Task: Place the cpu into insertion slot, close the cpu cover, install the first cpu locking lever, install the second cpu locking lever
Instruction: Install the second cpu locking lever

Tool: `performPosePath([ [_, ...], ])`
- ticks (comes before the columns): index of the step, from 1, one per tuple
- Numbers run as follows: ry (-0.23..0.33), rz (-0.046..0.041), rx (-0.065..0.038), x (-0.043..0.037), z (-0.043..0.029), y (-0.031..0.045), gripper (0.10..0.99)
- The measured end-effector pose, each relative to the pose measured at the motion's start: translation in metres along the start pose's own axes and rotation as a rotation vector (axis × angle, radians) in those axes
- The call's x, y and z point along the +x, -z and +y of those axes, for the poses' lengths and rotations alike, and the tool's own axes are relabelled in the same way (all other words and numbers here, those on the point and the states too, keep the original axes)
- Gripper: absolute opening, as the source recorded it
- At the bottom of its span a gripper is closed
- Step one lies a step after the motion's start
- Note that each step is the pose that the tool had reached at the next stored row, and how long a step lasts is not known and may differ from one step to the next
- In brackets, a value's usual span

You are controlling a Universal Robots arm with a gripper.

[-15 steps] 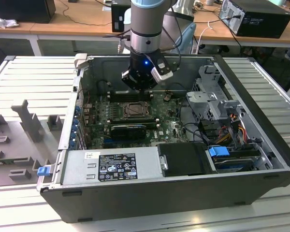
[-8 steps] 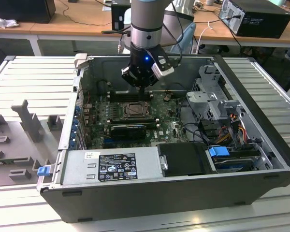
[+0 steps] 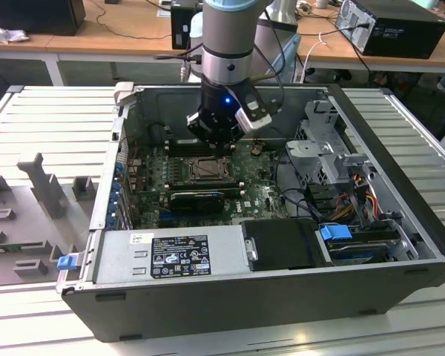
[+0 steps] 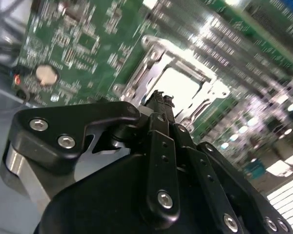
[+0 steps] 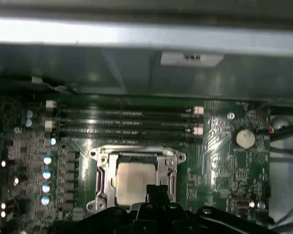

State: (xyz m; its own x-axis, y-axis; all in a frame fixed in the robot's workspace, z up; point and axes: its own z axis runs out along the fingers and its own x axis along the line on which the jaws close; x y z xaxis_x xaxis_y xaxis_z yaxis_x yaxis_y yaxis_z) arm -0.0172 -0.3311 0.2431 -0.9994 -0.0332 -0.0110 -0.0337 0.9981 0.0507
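The cpu point(image 5: 133, 176) lies flat in the insertion slot point(image 3: 208, 169) on the green motherboard, its pale metal face up point(image 4: 179, 84). The silvery cpu cover point(image 5: 100, 176) frames the chip and looks lowered over it point(image 4: 154, 52). My gripper point(image 5: 156, 191) hangs just above the socket's edge, its dark fingers pressed together with nothing seen between them point(image 4: 161, 99). In the exterior view the gripper point(image 3: 218, 152) reaches down into the open computer case right over the socket. I cannot make out how the locking levers stand.
Long black RAM slots point(image 5: 122, 122) run beside the socket, and a coin battery point(image 5: 244, 138) sits nearby. A black card point(image 3: 196, 200), the power supply point(image 3: 178, 252) and a drive cage point(image 3: 326, 148) crowd the case. A grey fixture tray point(image 3: 37, 193) lies at the exterior view's left.
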Motion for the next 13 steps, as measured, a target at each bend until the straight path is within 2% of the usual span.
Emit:
performPosePath([
  [3, 0.000, 0.0002, 0.000, 0.0004, -0.0123, 0.0002, 0.106],
  [4, 0.000, 0.0021, 0.000, 0.0005, -0.0155, 0.0002, 0.106],
  [5, 0.000, 0.0083, -0.001, 0.0006, -0.0187, -0.0004, 0.106],
  [6, 0.000, 0.0115, -0.006, 0.0007, -0.0210, -0.0014, 0.106],
  [7, 0.003, 0.0116, -0.015, 0.0008, -0.0229, -0.0023, 0.106],
  [8, 0.006, 0.0116, -0.019, 0.0011, -0.0248, -0.0031, 0.106],
  [11, 0.010, 0.0118, -0.021, 0.0023, -0.0326, -0.0043, 0.106],
  [12, 0.010, 0.0118, -0.021, 0.0046, -0.0355, -0.0045, 0.106],
  [13, 0.011, 0.0118, -0.023, 0.0105, -0.0360, -0.0047, 0.106],
])
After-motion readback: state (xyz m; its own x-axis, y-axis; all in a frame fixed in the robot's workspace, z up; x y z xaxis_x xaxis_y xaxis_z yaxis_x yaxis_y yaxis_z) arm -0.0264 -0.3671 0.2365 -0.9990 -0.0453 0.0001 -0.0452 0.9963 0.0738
